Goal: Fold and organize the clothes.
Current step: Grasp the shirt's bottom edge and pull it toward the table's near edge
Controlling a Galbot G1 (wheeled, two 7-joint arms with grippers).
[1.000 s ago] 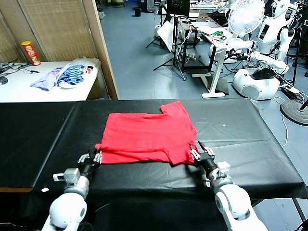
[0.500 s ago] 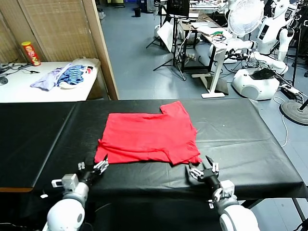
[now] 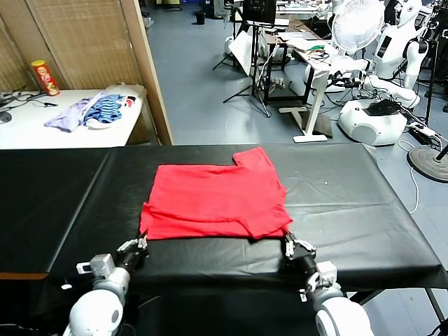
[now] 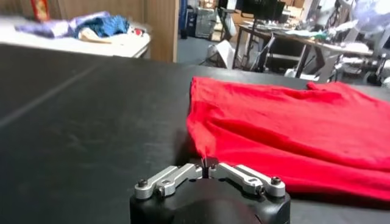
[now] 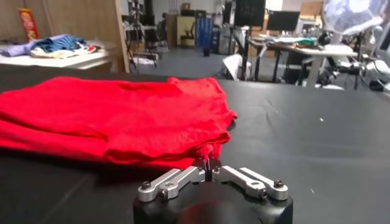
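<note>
- You have the red T-shirt (image 3: 215, 199) lying folded on the black counter (image 3: 350, 203), near the middle of the head view, with one sleeve sticking out toward 12 o'clock at its right end.
- Your left end effector (image 3: 139, 243) sits at the shirt's 7 o'clock corner, fingers drawn together; in the left wrist view (image 4: 207, 165) the tips pinch a small point of red cloth at the shirt's near corner.
- Your right end effector (image 3: 292, 243) sits at the shirt's 5 o'clock corner, likewise narrowed to a pinch; the right wrist view (image 5: 207, 164) shows its tips meeting on the red hem where the cloth dips down to them.
- Both arms reach in low from the near edge of the counter, well apart from each other, one at each near corner.
- The shirt lies flat apart from those two corners; its near edge shows a doubled layer.
- At 10 o'clock, on a white side table (image 3: 42, 129), you can see a loose heap of lilac and blue-striped garments (image 3: 94, 110) and an upright red and yellow can (image 3: 45, 77) beside it. No bin or basket holds the clothes.
</note>
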